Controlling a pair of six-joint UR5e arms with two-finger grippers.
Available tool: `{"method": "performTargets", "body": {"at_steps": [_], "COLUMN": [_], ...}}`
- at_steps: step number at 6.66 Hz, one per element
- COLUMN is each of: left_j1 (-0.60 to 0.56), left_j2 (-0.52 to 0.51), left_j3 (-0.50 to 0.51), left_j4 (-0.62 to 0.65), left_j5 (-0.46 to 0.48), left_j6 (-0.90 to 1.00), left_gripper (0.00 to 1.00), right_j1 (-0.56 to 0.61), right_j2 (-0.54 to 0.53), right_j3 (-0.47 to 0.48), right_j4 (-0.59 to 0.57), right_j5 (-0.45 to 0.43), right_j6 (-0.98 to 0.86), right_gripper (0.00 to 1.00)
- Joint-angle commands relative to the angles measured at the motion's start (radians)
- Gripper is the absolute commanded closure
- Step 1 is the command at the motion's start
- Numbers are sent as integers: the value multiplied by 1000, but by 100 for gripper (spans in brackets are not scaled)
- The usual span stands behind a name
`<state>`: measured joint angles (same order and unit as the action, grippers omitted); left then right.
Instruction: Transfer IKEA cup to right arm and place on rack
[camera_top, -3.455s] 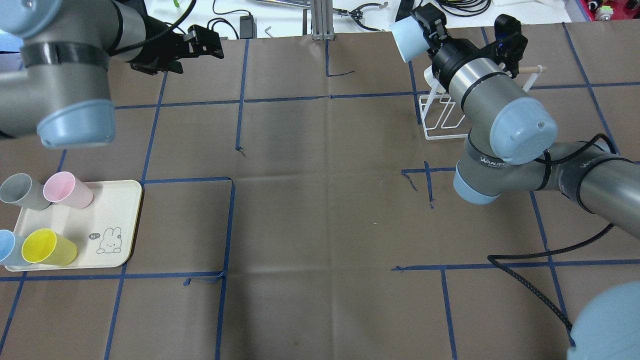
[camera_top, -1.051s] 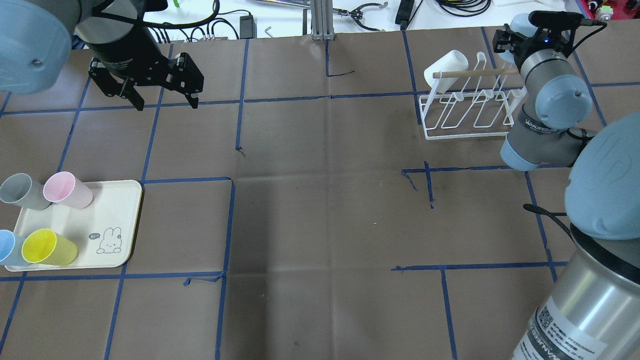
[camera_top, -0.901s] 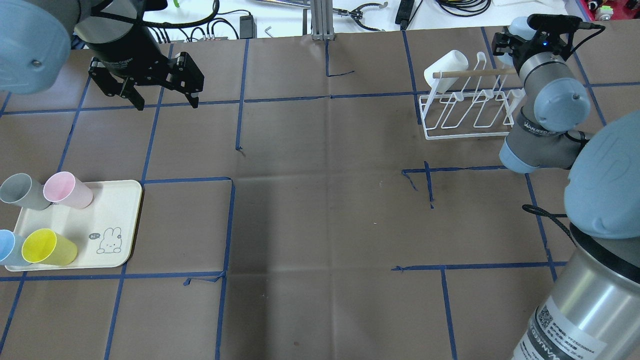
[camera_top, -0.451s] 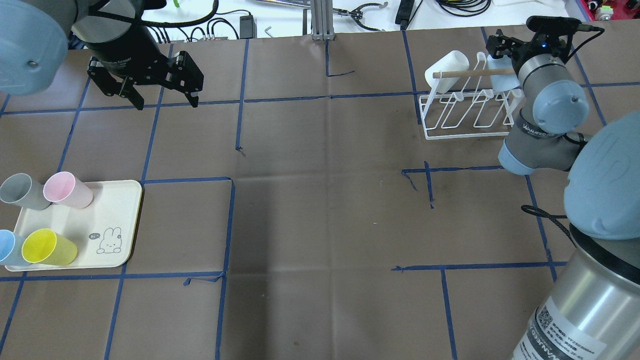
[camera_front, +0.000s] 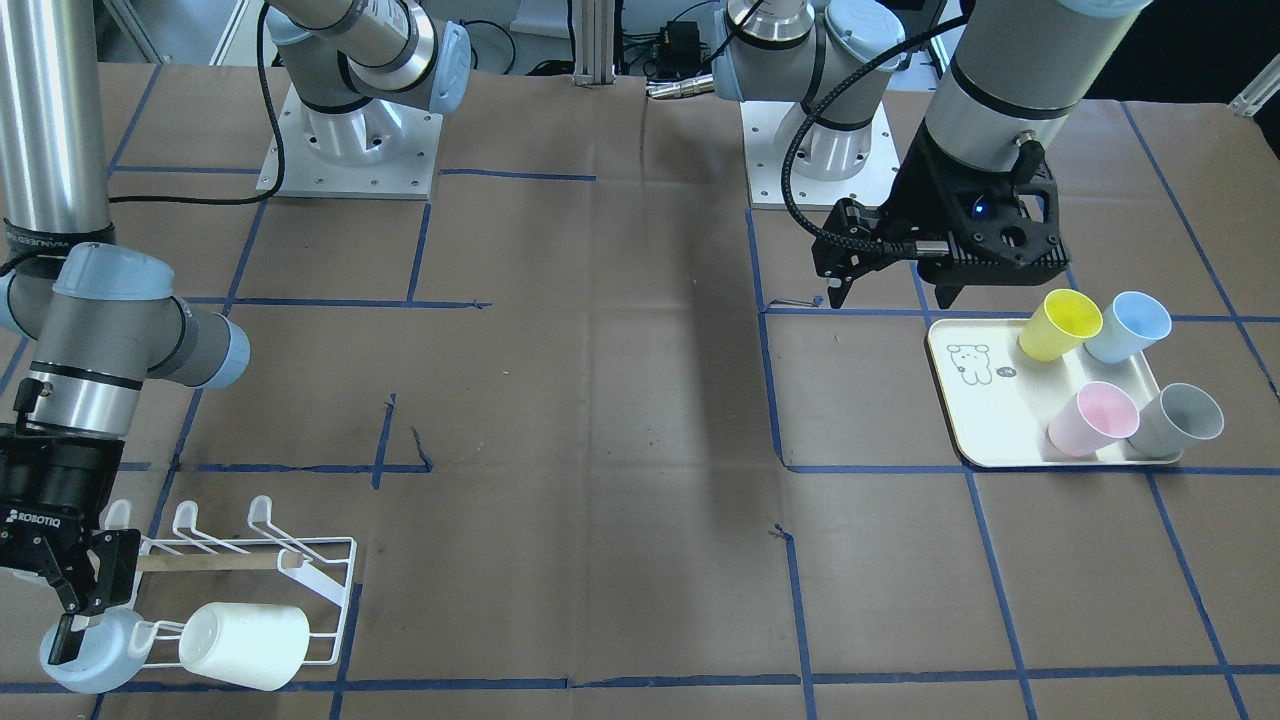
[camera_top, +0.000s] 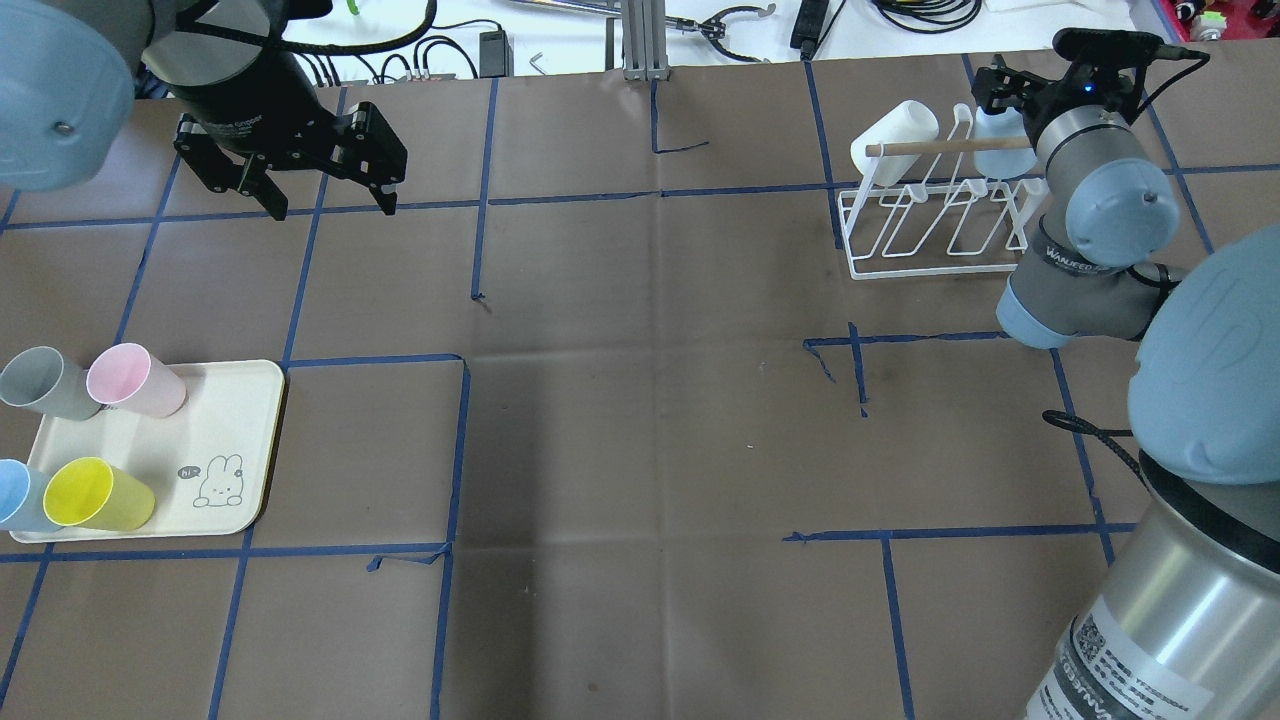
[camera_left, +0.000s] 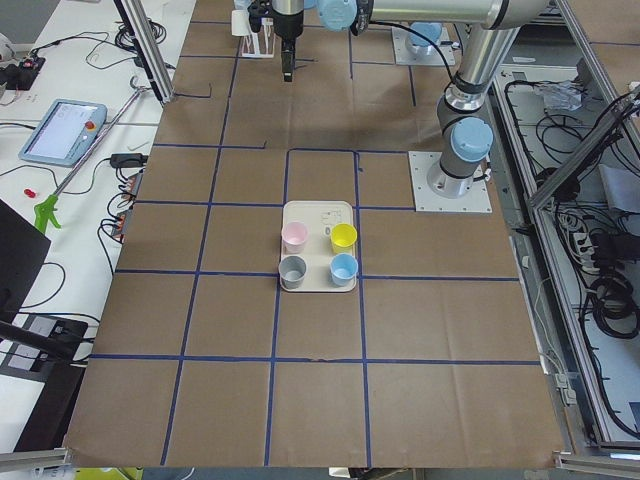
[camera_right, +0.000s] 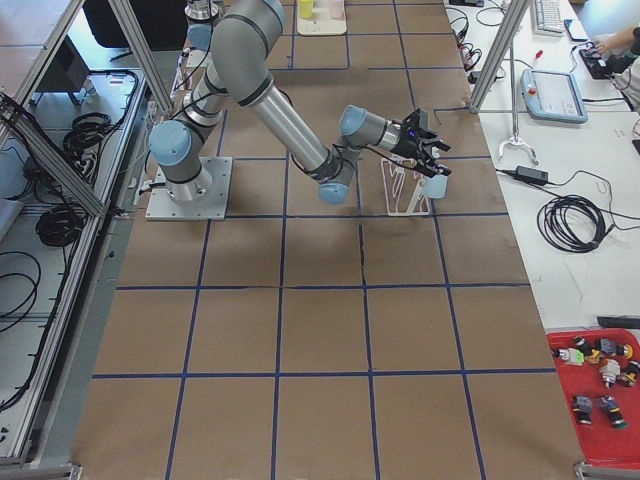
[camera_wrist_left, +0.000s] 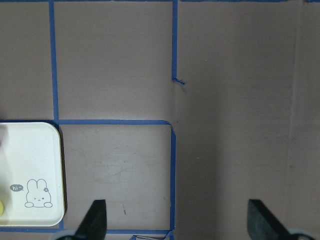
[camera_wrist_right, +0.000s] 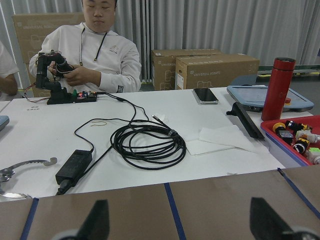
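The pale-blue IKEA cup (camera_top: 993, 155) sits tilted on the end prong of the white wire rack (camera_top: 930, 270), on the right arm's side. In the front view the same cup (camera_front: 85, 655) hangs on that prong. My right gripper (camera_top: 1005, 92) hovers just over the cup. Its jaws stand wide apart in the right wrist view, with nothing between the fingers (camera_wrist_right: 97, 220). My left gripper (camera_top: 330, 208) points down at the far left, open and empty, well away from the rack.
A white cup (camera_top: 893, 140) hangs on the rack's other end, by the wooden dowel. A cream tray (camera_top: 240, 400) at front left holds yellow (camera_top: 95, 495), pink (camera_top: 135, 380), grey and blue cups. Beyond the table's far edge are a white bench with cables and a seated person (camera_wrist_right: 95, 55).
The right arm carried the pale-blue cup from over the rack's left end to its right end and lowered it onto the prong. The left arm swung sideways, then stayed still.
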<state>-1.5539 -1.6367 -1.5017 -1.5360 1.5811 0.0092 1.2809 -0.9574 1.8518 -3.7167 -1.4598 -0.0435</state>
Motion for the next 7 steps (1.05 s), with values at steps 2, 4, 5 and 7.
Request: {"method": "performTargets", "body": {"at_steps": [2, 4, 5, 7], "left_j1": [0, 0, 0, 0], "left_j2": [12, 12, 14, 18], "left_j3": [0, 0, -2, -14], "left_j4": [-12, -13, -13, -29], "left_j5": [2, 2, 2, -3], "left_j6": [0, 0, -2, -3], "left_gripper": [0, 0, 0, 0], "right_j1": [1, 1, 1, 6], "right_j2": [-125, -300, -364, -434], "right_j3": [-5, -32, -51, -74], "right_j4": [109, 498, 659, 963], "right_j5": [-11, -14, -16, -10], "right_j6": [-1, -4, -10, -3], "right_gripper": [0, 0, 0, 0]}}
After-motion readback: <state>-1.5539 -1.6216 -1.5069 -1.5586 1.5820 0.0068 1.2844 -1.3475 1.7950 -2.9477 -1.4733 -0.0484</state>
